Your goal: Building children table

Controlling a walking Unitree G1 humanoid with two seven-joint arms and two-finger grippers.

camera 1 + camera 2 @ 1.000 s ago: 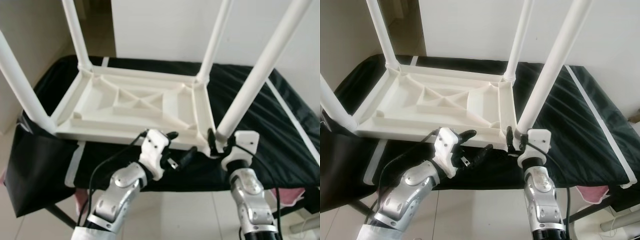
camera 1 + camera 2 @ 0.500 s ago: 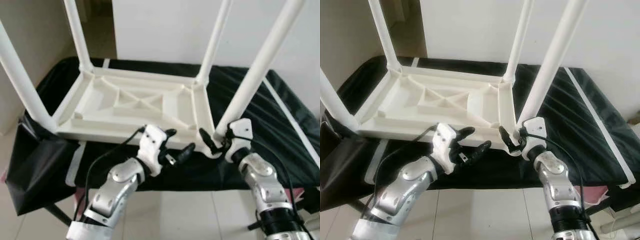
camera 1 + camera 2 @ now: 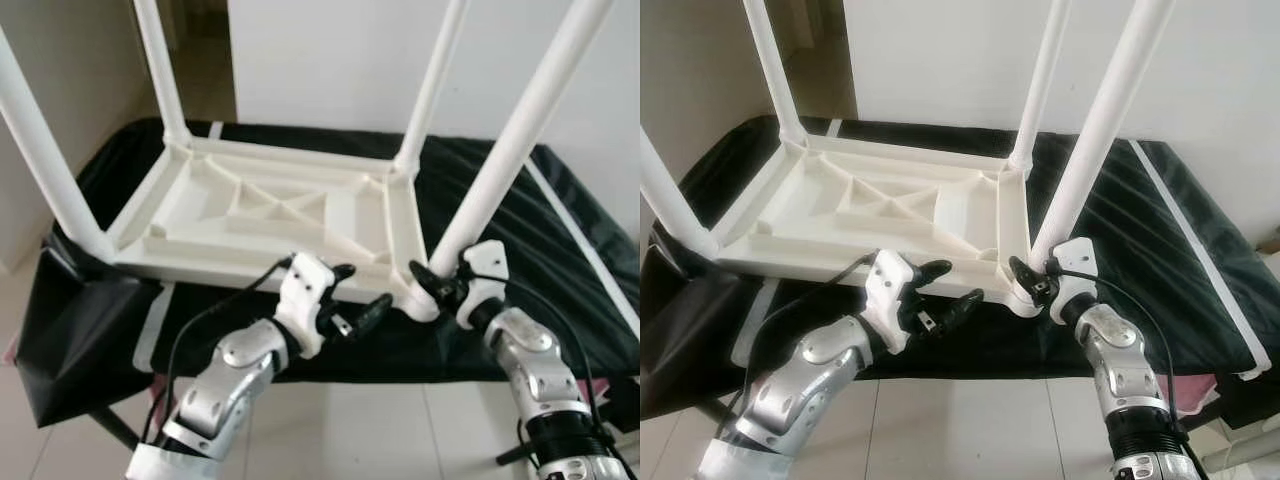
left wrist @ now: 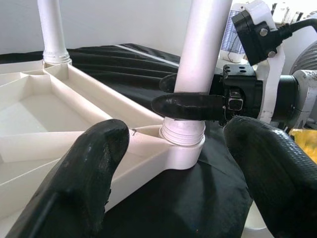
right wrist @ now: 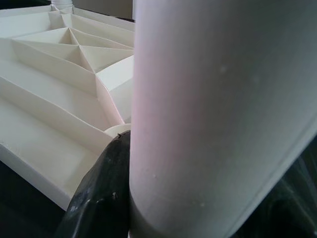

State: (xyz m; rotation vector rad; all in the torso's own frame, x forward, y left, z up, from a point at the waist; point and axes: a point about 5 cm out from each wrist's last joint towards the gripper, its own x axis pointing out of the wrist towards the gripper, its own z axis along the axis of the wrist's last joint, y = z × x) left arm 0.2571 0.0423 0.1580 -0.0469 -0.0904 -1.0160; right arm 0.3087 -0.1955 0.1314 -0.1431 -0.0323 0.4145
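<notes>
A white plastic table (image 3: pixel 270 215) lies upside down on black cloth (image 3: pixel 560 260), four legs up. The right gripper (image 4: pixel 190 96) clasps the near leg (image 3: pixel 495 165) at its base. The left gripper (image 3: pixel 355 290) hovers spread wide beside the rim

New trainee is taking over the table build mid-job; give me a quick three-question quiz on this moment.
1. True or false: the white table lies upside down on the black cloth, its legs pointing up.
2. Which gripper is closed around the near right leg at its base?
A. left gripper
B. right gripper
C. neither
3. Fill in: the left gripper hovers open beside the table's near ____.

Key:
1. True.
2. B, the right gripper.
3. Edge.
</notes>
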